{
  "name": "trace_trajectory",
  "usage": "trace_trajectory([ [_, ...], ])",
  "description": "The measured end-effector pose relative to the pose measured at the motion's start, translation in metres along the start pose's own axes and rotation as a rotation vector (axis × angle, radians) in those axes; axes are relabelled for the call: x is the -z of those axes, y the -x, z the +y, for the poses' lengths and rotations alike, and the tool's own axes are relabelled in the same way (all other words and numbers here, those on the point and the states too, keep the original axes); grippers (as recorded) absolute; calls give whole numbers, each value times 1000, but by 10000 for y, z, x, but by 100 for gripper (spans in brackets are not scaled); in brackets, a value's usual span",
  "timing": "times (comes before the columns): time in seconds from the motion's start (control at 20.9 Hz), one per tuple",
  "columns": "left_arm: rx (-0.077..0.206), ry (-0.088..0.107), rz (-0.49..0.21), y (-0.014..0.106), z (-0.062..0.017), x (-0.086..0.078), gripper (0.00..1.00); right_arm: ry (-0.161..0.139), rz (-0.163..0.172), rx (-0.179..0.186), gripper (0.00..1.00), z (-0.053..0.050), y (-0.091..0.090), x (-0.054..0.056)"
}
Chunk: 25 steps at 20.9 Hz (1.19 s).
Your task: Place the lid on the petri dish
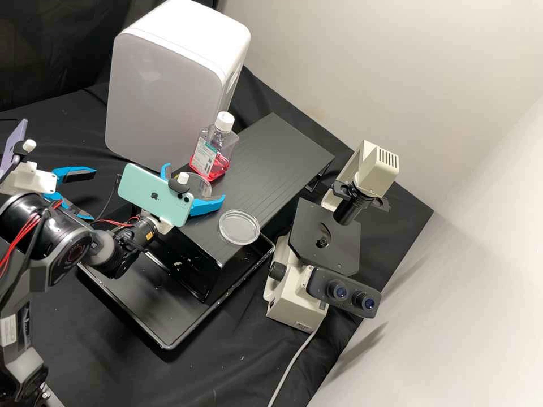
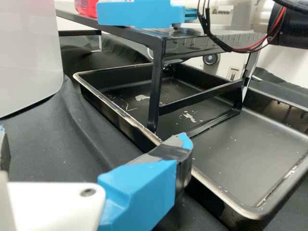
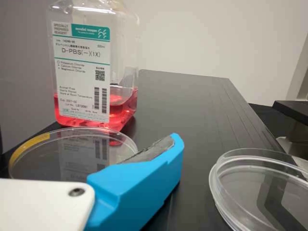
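Right gripper (image 1: pixel 196 184) at clear round lid (image 1: pixel 198 178) over black shelf (image 1: pixel 283 158); grip state cannot be told. Petri dish (image 1: pixel 239 226) nearby on shelf, clear, uncovered. Left gripper (image 1: pixel 92 194) spread, empty. Left wrist: black tray (image 2: pixel 108 102) close. Right wrist: lid rim yellowish, bottle (image 3: pixel 91 62) behind.

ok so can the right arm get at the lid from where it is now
Probably yes. The right tool is over the black shelf with its fingers at the lid, though whether they grip it cannot be told. The bottle stands close behind, not in the way.
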Motion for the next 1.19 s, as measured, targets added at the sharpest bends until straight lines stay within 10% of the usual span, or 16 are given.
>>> trace_trajectory([
  [1.19,9,1,3,-6,-23,9,100,6,17,16,0,-14,0,15],
])
